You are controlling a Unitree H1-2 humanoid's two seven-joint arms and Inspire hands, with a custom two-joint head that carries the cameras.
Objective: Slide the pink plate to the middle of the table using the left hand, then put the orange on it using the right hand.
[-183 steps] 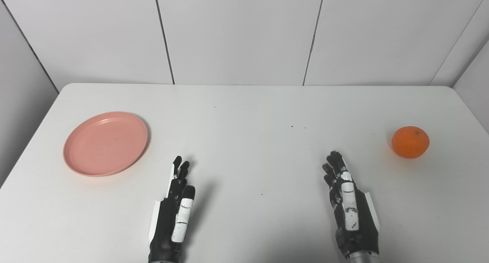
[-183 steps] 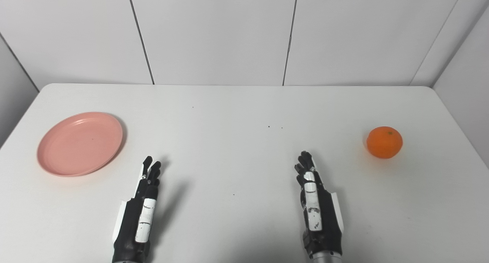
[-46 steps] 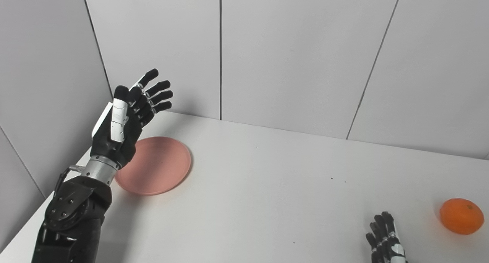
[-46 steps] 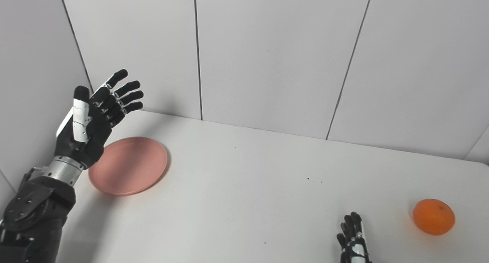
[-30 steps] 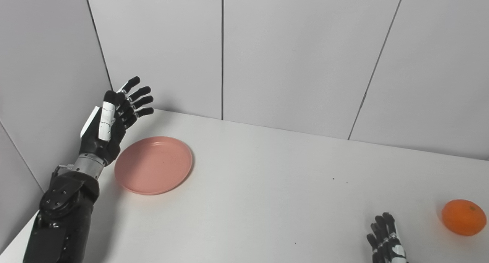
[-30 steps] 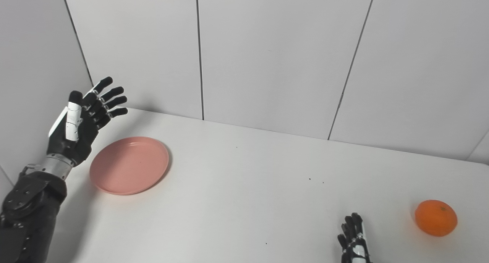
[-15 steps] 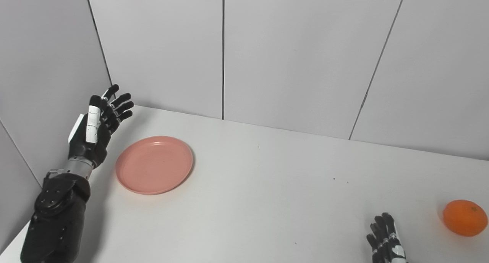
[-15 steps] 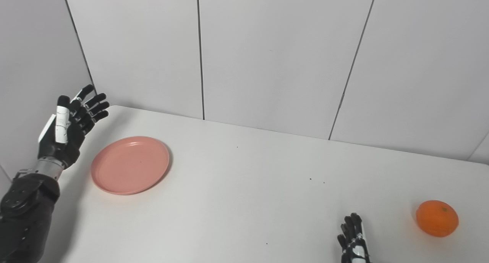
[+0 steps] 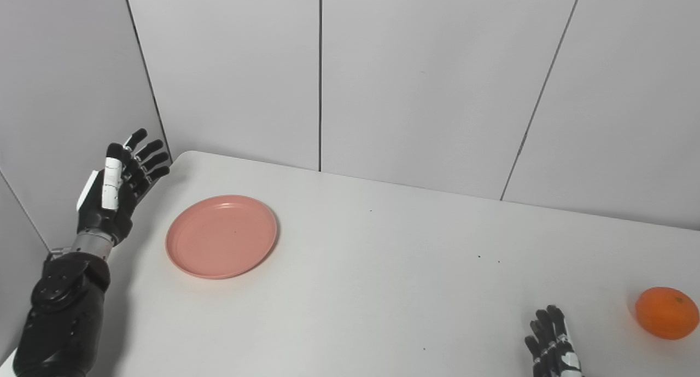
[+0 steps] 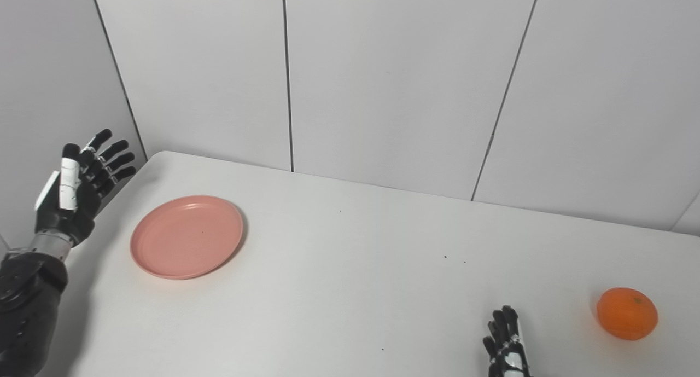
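A pink plate (image 9: 221, 236) lies flat on the left part of the white table (image 9: 383, 267). My left hand (image 9: 119, 188) is raised off the table to the left of the plate, past the table's left edge, open with fingers spread and nothing in it. The orange (image 9: 666, 313) sits on the table at the far right. Only the fingers of my right hand (image 9: 550, 344) show at the bottom edge, left of the orange and apart from it, stretched out and empty.
Grey wall panels (image 9: 415, 81) rise behind the table and along its left side (image 9: 60, 92), close to my left hand. The table's left edge runs just under that hand.
Over the last 1.5 s my left hand has drifted left and downward, away from above the plate to beyond the table's left edge. The plate, orange and right hand have stayed put.
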